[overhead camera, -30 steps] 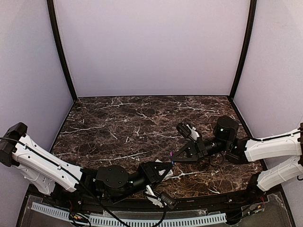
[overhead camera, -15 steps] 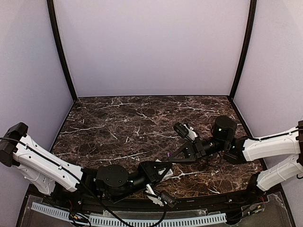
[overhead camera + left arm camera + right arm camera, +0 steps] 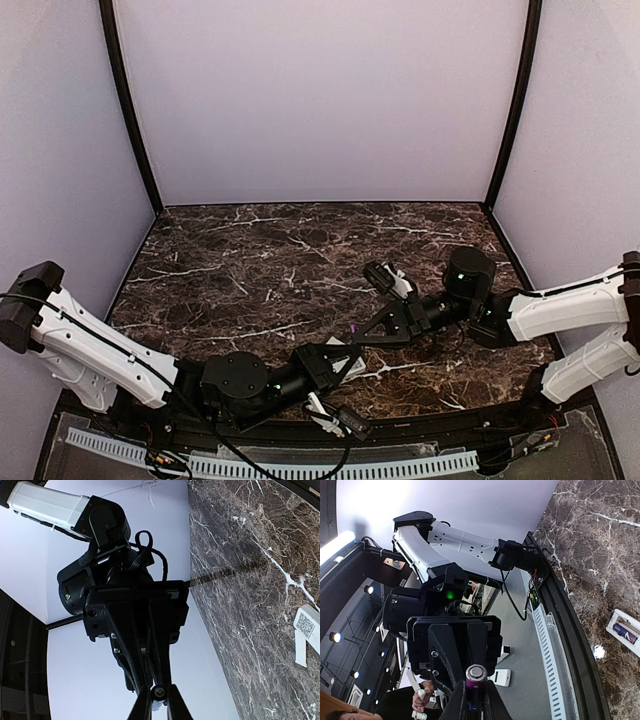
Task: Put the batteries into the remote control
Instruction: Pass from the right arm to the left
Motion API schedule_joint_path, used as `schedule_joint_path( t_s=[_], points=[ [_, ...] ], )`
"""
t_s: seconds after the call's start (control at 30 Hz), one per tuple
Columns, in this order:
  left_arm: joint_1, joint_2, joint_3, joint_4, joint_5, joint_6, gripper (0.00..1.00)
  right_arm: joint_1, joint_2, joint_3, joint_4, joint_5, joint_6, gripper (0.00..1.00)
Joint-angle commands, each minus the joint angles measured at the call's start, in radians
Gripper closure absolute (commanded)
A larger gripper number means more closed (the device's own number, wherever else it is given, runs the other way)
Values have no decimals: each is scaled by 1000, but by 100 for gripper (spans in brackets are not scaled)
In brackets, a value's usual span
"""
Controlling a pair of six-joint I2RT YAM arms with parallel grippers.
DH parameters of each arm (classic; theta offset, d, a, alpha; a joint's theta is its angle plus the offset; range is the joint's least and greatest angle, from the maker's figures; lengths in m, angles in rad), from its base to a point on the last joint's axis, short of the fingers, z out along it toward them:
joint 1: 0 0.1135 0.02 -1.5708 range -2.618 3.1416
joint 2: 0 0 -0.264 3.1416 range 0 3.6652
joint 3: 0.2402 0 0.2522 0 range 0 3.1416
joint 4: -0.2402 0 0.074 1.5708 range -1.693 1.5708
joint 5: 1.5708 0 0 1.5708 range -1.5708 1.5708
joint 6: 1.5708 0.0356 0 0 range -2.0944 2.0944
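In right pincer (image 3: 475, 694), battery (image 3: 476, 673) lengthwise, end-on

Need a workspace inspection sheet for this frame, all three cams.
Surface: dark marble table with white veins.
Job's things: one battery is held in the air between the arms. The remote control lies back up on the table, with a second battery in its recess.
Left wrist view: the remote control with a square code label, cut off by the frame edge.
Grippers: left claw and right claw meet tip to tip, both shut on the airborne battery.
Cables: black loop at the right wrist; another cable by the left arm's base.
Surroundings: lilac walls; studio lights and a person's hand beyond the table.
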Motion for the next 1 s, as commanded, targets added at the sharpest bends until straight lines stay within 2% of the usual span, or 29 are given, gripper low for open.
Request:
schedule_joint_path(
  t_s=[0.0,0.07,0.13,0.23,0.37,0.43,0.5,0.63,0.67,0.83,0.87,0.97],
  points=[
    [9,4,-15,64,-9,2,100,12,1,12,22,2,-18,69],
    [6,0,-14,57,-7,-12,100,4,-8,23,-26,8,-45,52],
    [-5,-10,-2,18,-10,-65,100,-24,-31,45,-94,22,-86,45],
    [-16,-36,52,-165,-16,-208,100,-95,-77,94,-249,44,-178,43],
    [1,-58,130,-387,-10,-475,100,-204,-139,128,-398,70,-270,41],
    [33,-70,181,-517,23,-630,100,-257,-173,122,-442,73,-303,40],
    [78,-74,246,-644,60,-866,100,-304,-195,114,-498,77,-341,40],
    [227,-52,404,-960,256,-1210,100,-333,-229,69,-561,123,-399,44],
    [277,-48,416,-1015,335,-1250,100,-334,-231,46,-562,128,-405,45],
    [440,-43,413,-1076,582,-1501,100,-329,-224,-55,-511,130,-402,50],
    [455,-42,407,-1073,661,-1522,100,-327,-216,-72,-499,130,-402,51],
    [508,-38,364,-1055,761,-1602,100,-312,-180,-107,-470,129,-409,54]
  ],
)
